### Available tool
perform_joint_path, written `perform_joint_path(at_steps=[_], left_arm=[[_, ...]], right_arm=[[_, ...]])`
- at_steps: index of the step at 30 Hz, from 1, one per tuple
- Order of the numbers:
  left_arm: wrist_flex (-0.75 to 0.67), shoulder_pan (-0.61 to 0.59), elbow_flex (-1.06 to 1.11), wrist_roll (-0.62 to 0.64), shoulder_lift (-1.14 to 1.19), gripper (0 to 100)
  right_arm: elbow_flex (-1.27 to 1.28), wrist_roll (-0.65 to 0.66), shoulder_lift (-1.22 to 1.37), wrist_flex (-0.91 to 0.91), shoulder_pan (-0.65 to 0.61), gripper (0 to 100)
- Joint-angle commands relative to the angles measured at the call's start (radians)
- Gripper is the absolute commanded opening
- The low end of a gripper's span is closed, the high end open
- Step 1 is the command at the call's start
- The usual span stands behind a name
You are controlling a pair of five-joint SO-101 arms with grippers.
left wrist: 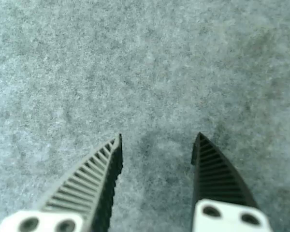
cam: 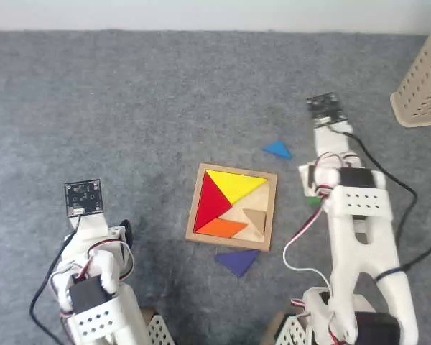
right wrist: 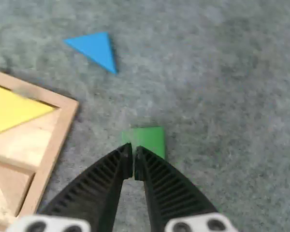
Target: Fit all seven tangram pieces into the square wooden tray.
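Our right gripper (right wrist: 133, 151), fingers clenched empty, sat at the green piece (right wrist: 150, 137) beside the tray (right wrist: 54, 140); we judged it must open to grasp. The left gripper (left wrist: 157, 145) hung released.

no readable text, labels or numbers

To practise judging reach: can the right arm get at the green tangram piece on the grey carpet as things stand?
Probably yes. The right arm has its shut jaws right at the green tangram piece, nothing lying between; they would need opening first.
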Motion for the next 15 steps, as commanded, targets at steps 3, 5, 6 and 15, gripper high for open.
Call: perform_joint_path(at_steps=[3,5,6,15], left_arm=[[0.003,0.000,-0.019,0.009,-0.012,23],[0.003,0.000,-0.019,0.009,-0.012,23],[0.003,0.000,-0.019,0.009,-0.012,23],[0.003,0.000,-0.019,0.009,-0.012,23]], right_arm=[[-0.055,0.009,0.048,-0.021,0.007,25.7],[-0.055,0.035,0.050,-0.022,-0.007,31.5],[-0.055,0.046,0.045,-0.018,-0.018,32.3],[-0.052,0.041,-0.008,0.031,-0.090,12.5]])
